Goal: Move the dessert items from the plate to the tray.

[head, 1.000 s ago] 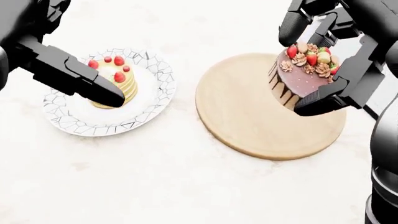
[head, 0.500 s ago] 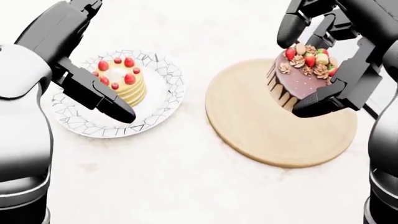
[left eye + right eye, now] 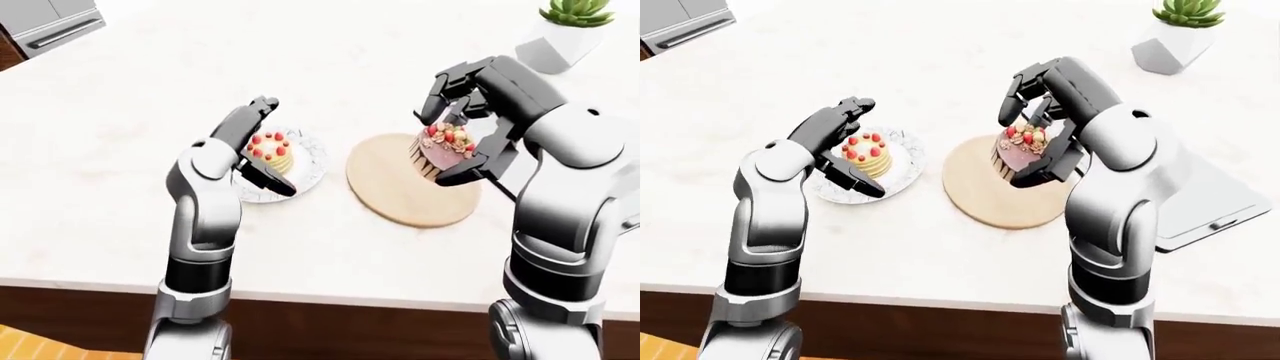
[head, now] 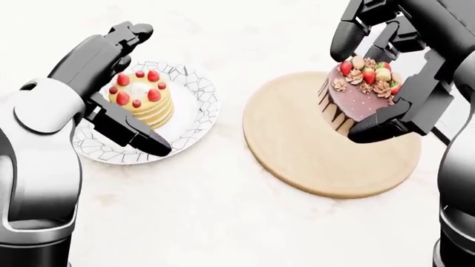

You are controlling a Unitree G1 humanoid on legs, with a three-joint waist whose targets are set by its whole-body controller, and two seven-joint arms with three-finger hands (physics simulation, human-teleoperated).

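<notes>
Your right hand [image 4: 371, 83] is clamped on the chocolate cake [image 4: 359, 94]: one finger curls over the far top edge by the strawberries, and the thumb presses the near side low down. The cake sits tilted in that grip, over the right part of the round wooden board [image 4: 327, 139]. Whether its base touches the wood you cannot tell from these views. Judged from that, the first dessert is gripped but not yet delivered.

Your left hand [image 4: 118, 83] has its fingers apart, holding nothing. It stands around the left side of the pancake stack [image 4: 141, 100], with one long finger reaching along the near edge, across the patterned plate [image 4: 185, 125]. The stack is on the plate, left of the board, on the white bench [image 4: 223, 222].

Watch the cake. If you open the hand while it is tilted, it may land on its edge and roll, or slide off the board's right rim. Level it first. The finger on top could also drag the decorations as it lifts away.

On the left, the near finger lies low against the plate. Closing from there could push the plate along the bench or shear the upper pancakes sideways. The strawberries on top look loose enough to fall.

At the far right stands a potted succulent [image 3: 570, 30].
</notes>
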